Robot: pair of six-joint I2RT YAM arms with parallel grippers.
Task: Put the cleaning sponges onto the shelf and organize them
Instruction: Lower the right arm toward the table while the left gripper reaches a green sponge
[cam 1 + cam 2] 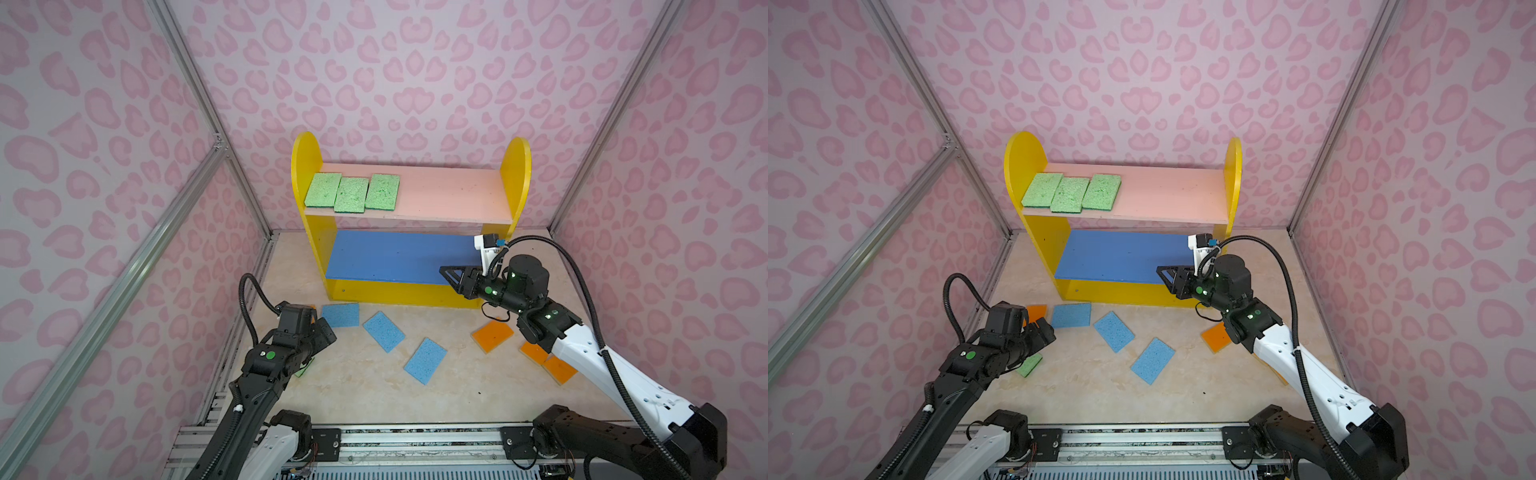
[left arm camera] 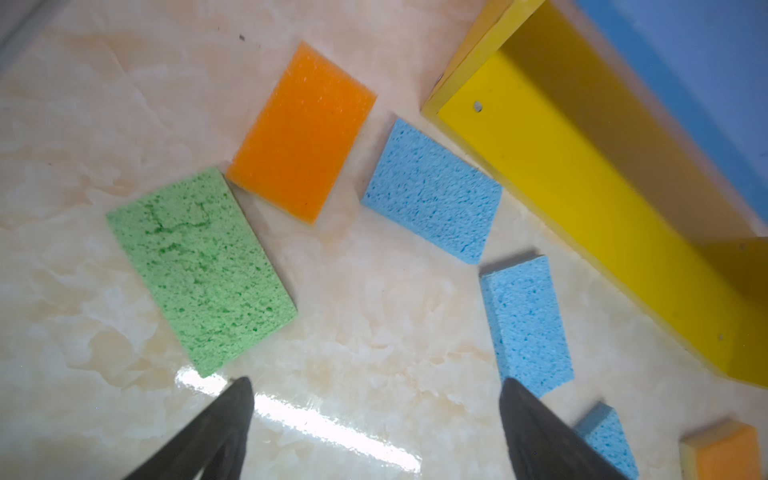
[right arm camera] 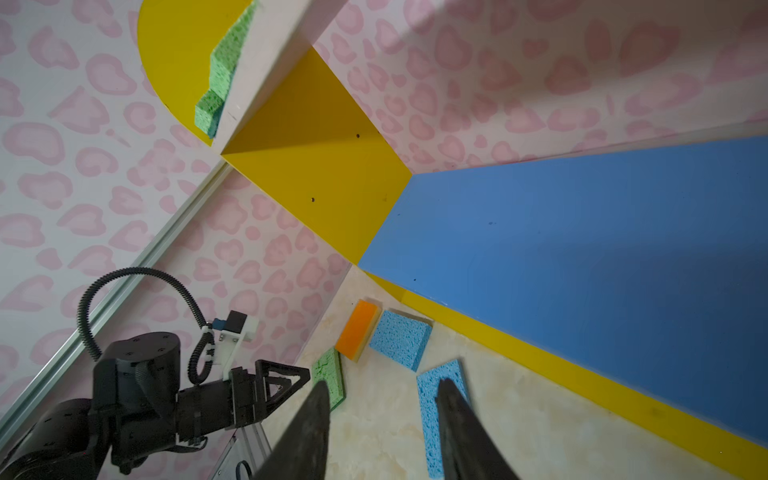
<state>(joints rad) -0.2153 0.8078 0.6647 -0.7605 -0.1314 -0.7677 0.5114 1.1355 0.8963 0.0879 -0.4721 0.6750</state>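
Observation:
The shelf (image 1: 440, 195) stands against the back wall. Three green sponges (image 1: 351, 194) lie side by side on the left of its pink board, and its blue board (image 1: 395, 255) is bare. On the floor lie three blue sponges (image 1: 383, 331), orange sponges (image 1: 492, 335) at the right, and one green sponge (image 2: 201, 270) beside an orange sponge (image 2: 303, 133) at the left. My left gripper (image 2: 374, 384) hangs open over bare floor, one fingertip near the green sponge's corner. My right gripper (image 1: 444, 272) hovers open and empty at the blue board's right front edge.
Pink patterned walls close in the back and both sides, with metal frame posts (image 1: 245, 183) in the corners. A metal rail (image 1: 415, 436) runs along the front edge, where both arm bases sit. The right arm lies over two of the orange sponges (image 1: 559, 369).

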